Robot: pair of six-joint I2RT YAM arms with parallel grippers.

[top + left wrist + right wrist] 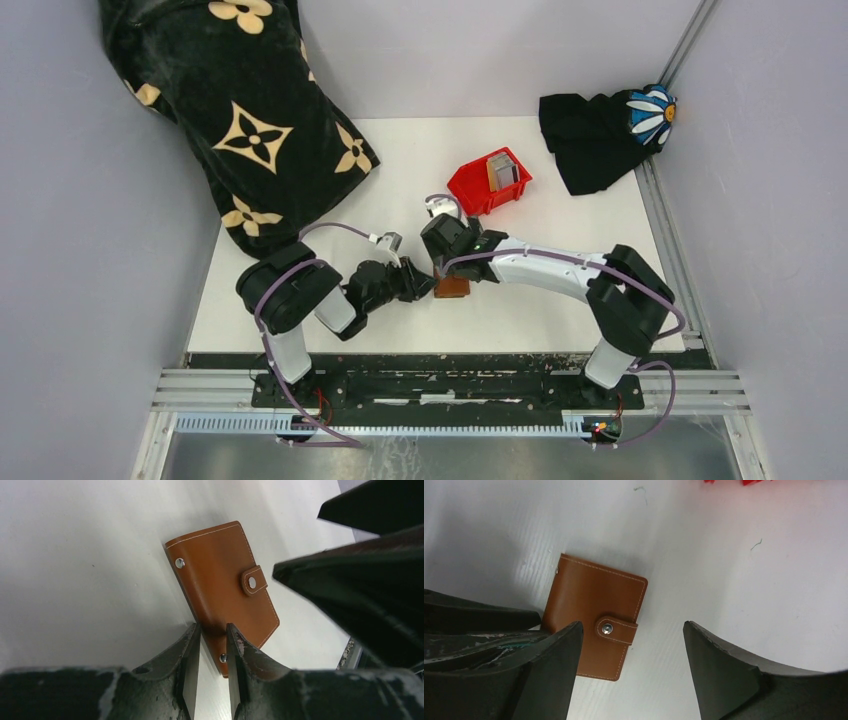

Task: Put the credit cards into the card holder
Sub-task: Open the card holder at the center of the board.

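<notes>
The card holder (452,288) is a brown leather wallet, snapped closed and lying flat on the white table near the front centre. In the left wrist view the card holder (220,575) has its spine edge between the narrow jaws of my left gripper (212,627), which is closing on that near corner. My right gripper (633,623) is open and empty just above the card holder (594,600), over its snap tab (616,629). The grey credit cards (503,170) stand in the red bin (478,192), away from both grippers.
A large black cloth with cream flowers (240,120) covers the back left. A black cloth with a daisy (600,135) lies at the back right corner. Grey walls close in both sides. The two arms meet over the wallet.
</notes>
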